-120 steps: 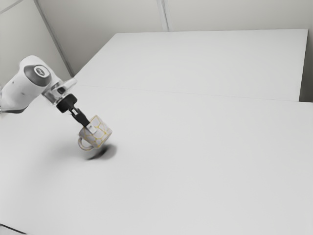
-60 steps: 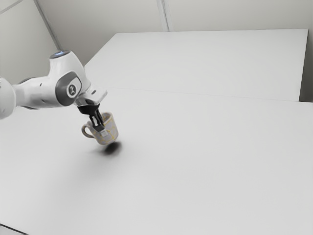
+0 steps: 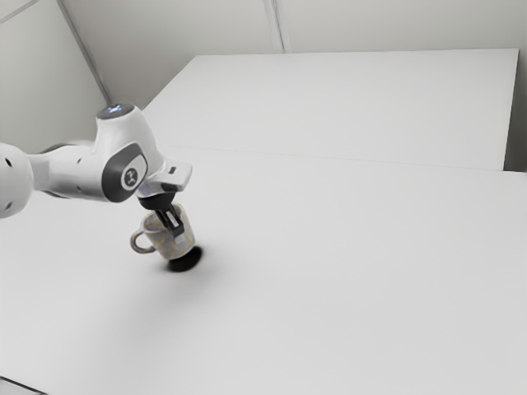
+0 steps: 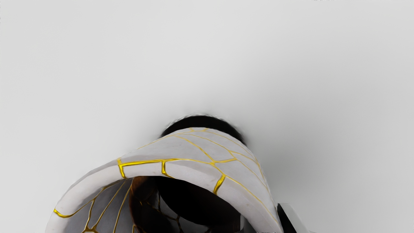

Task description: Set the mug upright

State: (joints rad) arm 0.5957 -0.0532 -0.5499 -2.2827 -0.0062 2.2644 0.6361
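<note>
The mug (image 3: pixel 162 243), pale with yellow lines, leans slightly in the exterior view, opening up and handle toward that view's left. My gripper (image 3: pixel 175 231) comes down from above and holds the mug by its wall. A dark shadow lies just under the base; whether the base touches the table is hard to tell. Looking from the wrist, I see the mug (image 4: pixel 200 152) with its open mouth facing the camera. The gripper (image 4: pixel 263 224) is shut on the wall there, one finger outside and the other inside the rim. The handle is hidden in the wrist view.
The white table (image 3: pixel 346 263) extends broadly toward the exterior view's right and front. A second white surface (image 3: pixel 354 103) adjoins it at the back, with pale walls behind. A dark line crosses the exterior view's lower left corner.
The hand has swung to a steeper pose, turning the strongly tilted mug closer to upright, its handle rising to the side. Over the last half second, hand and mug have come lower.
</note>
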